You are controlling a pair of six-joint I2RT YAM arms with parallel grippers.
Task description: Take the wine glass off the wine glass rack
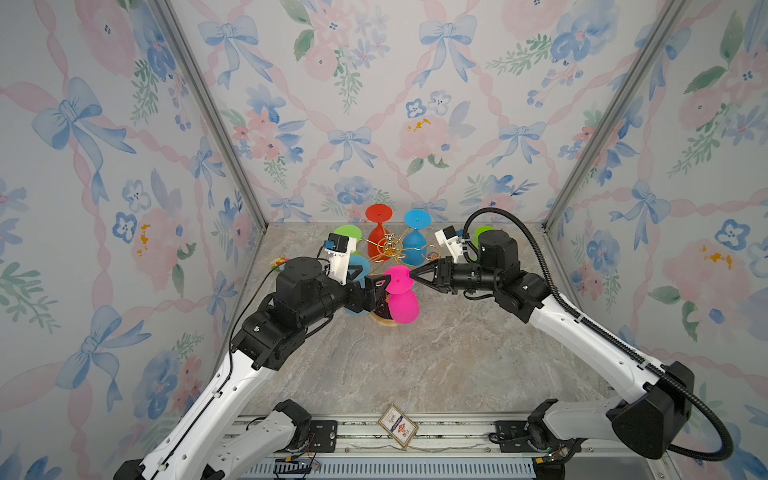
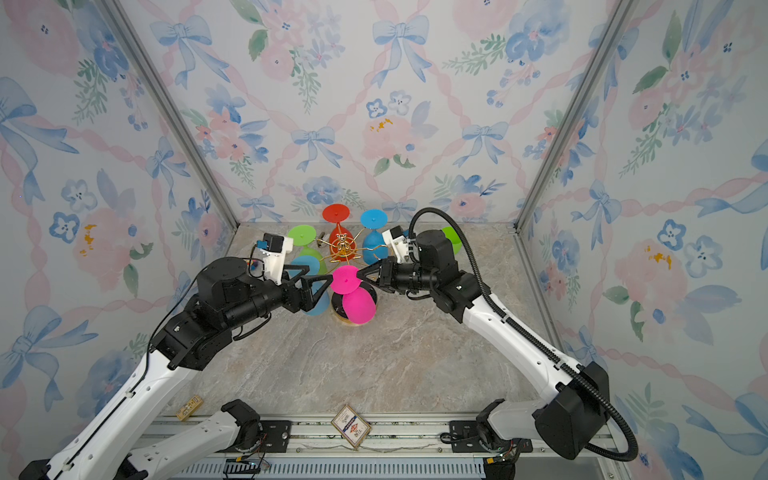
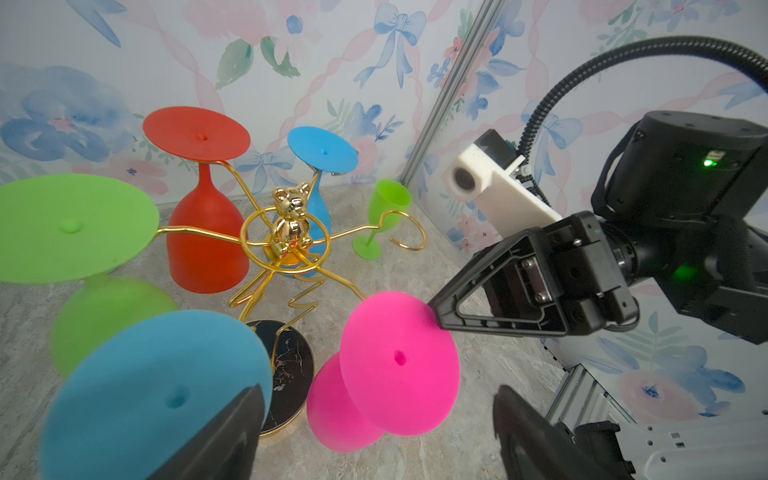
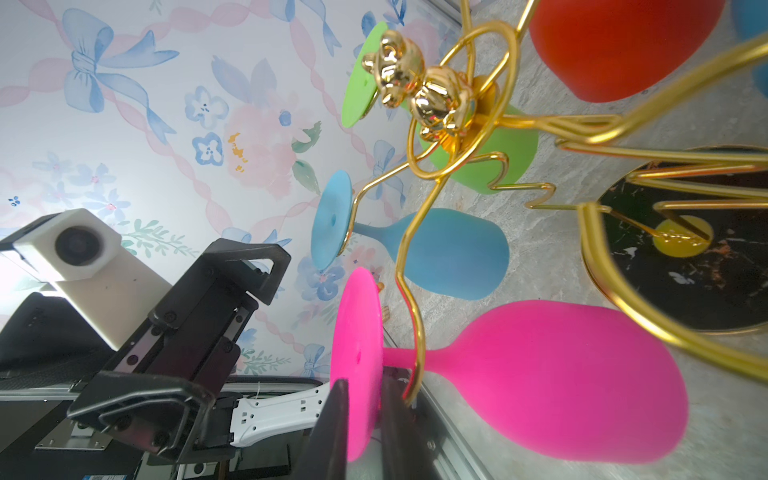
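Looking across both top views, you find the pink wine glass (image 1: 402, 305) hanging foot up and bowl down from the arm of the wine glass rack (image 1: 388, 249) that points toward the robot's base, with its long axis near upright. The right tool (image 1: 412, 274) reaches in roughly level from the rack's right side and meets the rim of the foot. The left tool (image 1: 372, 281) sits on the rack's left side, just beside the same glass, jaws spread wide and holding nothing. In the left wrist view, the wine glass (image 3: 399, 357) lies straight ahead between those spread jaws. In the right wrist view, the right tool (image 4: 365, 376) is closed on the foot, one finger on each face of the disc, and the stem sits inside the rack's loop (image 4: 415, 332). The right arm looks the better placed. I judge the move turns on drawing the stem outward, away from the rack's centre, before any lift.
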